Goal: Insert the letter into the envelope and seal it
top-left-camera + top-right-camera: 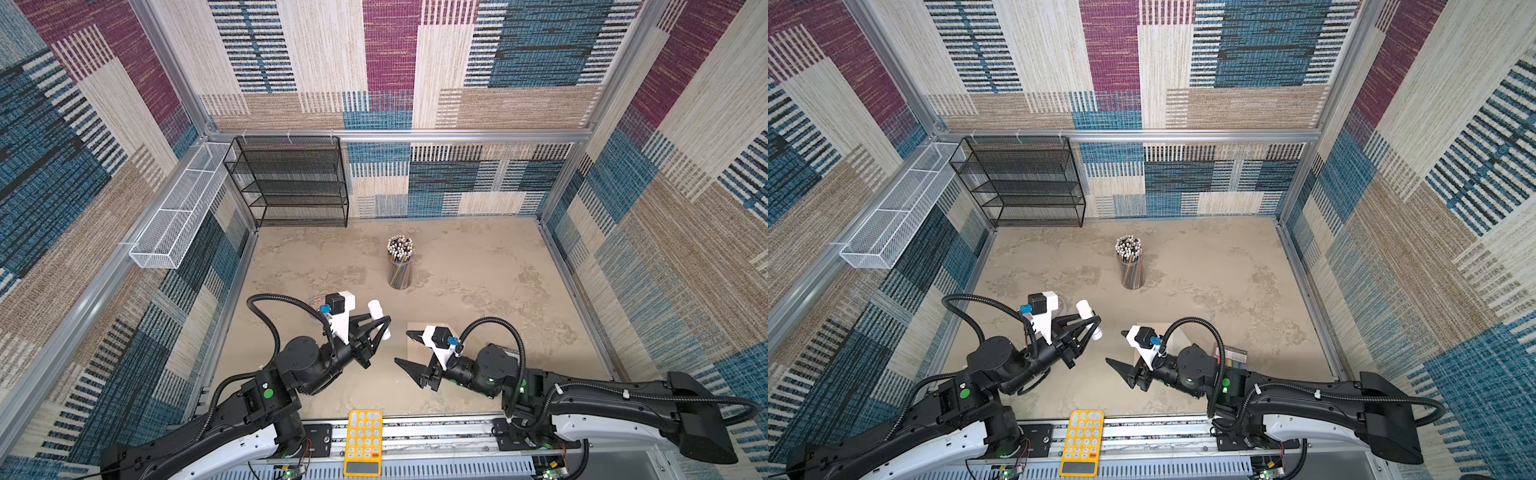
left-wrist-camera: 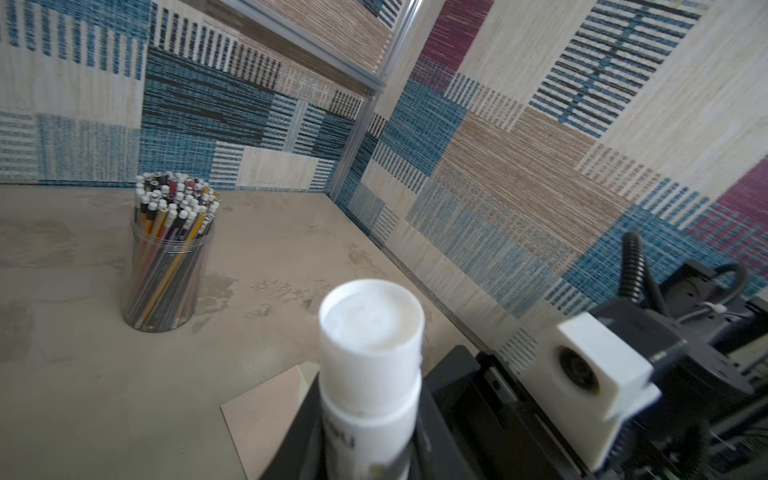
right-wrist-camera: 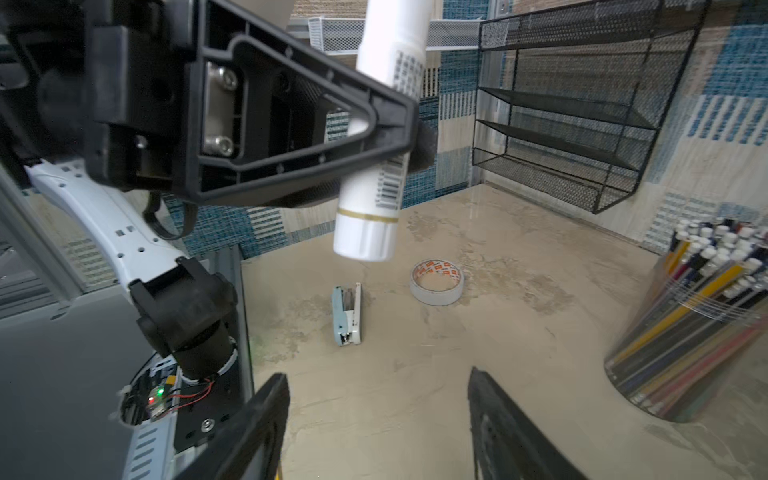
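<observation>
- The left gripper [image 1: 385,323] is closed on a white tube [image 3: 365,224], held up off the tabletop [image 1: 478,270]
- The right gripper [image 1: 402,347] is open, holding nothing
- The envelope [image 2: 270,415] lies flat at near right, partly hidden beneath the right gripper; much of it shows
- Whether the letter is inside cannot be told

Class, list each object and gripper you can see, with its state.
left gripper, shut on glue stick.
glue stick, held off the table, capped.
right gripper, fingers open, empty.
envelope, flat on table, partly hidden.
pencil jar, upright, full.
tape roll, lying flat.
stapler, on its side.
black mesh shelf, empty.
</observation>
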